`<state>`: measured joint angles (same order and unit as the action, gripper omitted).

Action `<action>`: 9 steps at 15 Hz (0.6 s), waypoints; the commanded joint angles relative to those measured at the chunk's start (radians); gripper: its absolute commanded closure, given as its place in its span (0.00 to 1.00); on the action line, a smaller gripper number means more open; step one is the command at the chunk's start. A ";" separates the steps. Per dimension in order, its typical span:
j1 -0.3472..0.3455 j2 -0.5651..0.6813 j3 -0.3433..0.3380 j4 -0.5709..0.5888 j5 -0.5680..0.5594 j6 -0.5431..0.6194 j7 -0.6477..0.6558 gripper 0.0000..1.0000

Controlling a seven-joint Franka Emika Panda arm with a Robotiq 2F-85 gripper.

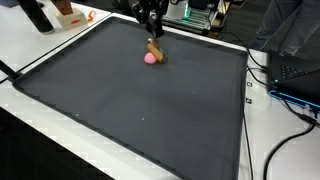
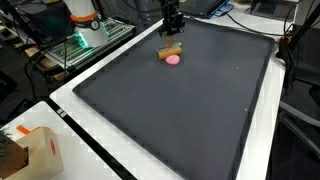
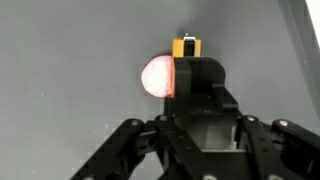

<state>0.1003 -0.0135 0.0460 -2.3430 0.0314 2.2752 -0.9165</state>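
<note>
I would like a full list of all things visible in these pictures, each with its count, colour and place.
mat: one, dark grey, covering most of the table.
table: one, white, showing around the mat.
ball: one, pink, near the mat's far edge.
roller with a handle: one, tan, right beside the ball.
cardboard box: one, brown and white, at a table corner, off the mat.
dark device: one, perhaps a laptop, beside the mat.
claw: one, black, holding the roller; how far open or shut is unclear.
</note>
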 commanded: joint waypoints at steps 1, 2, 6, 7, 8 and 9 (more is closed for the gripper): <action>-0.016 0.029 0.003 0.033 -0.047 0.017 0.018 0.76; -0.016 0.037 0.003 0.043 -0.053 0.013 0.020 0.76; -0.020 0.064 0.001 0.064 -0.062 0.017 0.021 0.76; -0.022 0.069 0.001 0.070 -0.064 0.015 0.022 0.76; -0.023 0.075 0.001 0.074 -0.064 0.013 0.022 0.76; -0.025 0.083 0.000 0.079 -0.064 0.013 0.023 0.76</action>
<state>0.0953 0.0185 0.0460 -2.2992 0.0140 2.2682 -0.9114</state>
